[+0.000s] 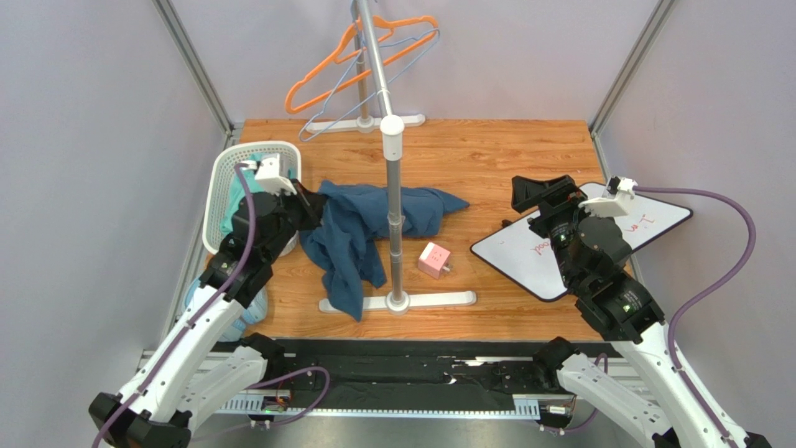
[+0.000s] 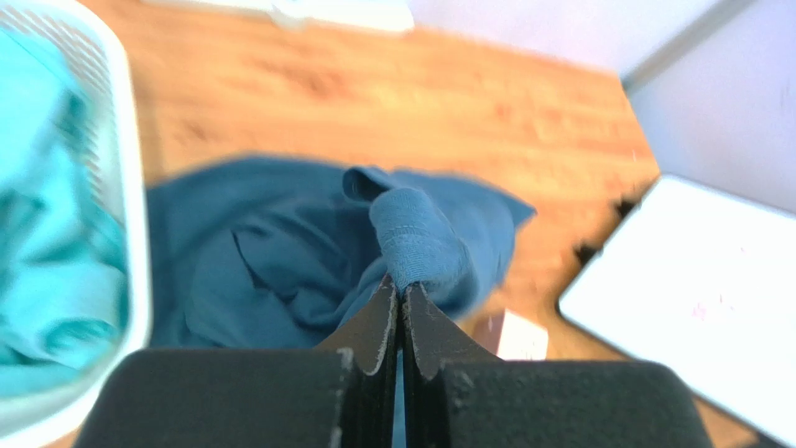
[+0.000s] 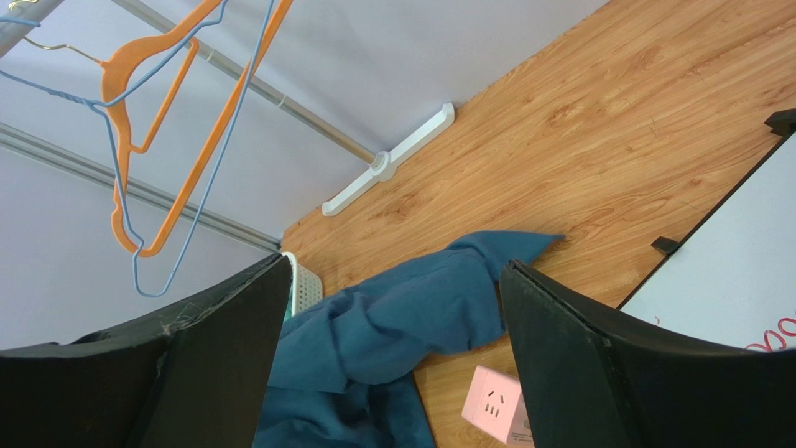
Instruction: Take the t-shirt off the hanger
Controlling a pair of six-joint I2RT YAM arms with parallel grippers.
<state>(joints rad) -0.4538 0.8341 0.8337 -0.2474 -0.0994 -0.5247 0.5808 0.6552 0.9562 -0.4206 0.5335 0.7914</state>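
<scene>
Top external view, Assessor: where does the t-shirt (image 1: 360,229) lie?

Assessor: Crumpled on the table (image 1: 523,149), clear of both hangers. Its long axis runs left to right from the laundry basket (image 1: 266,147) past the rack pole (image 1: 394,187), and one tail trails toward the near edge. The orange hanger (image 1: 327,65) and blue hanger (image 1: 411,56) hang bare on the rail.

Inspector: Jaws?

Assessor: The left gripper (image 2: 400,291) is clenched on a fold at the shirt's left end, and the cloth extends away from the fingertips. The right gripper (image 1: 540,194) is released and holds nothing. It sits over the whiteboard (image 1: 523,257), well apart from the shirt.

Inspector: Obstructions?

Assessor: The left arm is nearer. In my judgement, cloth drawn leftward may snag on the pole, though contact between them cannot be confirmed. A pink socket cube (image 1: 433,259) sits between pole and whiteboard.
</scene>
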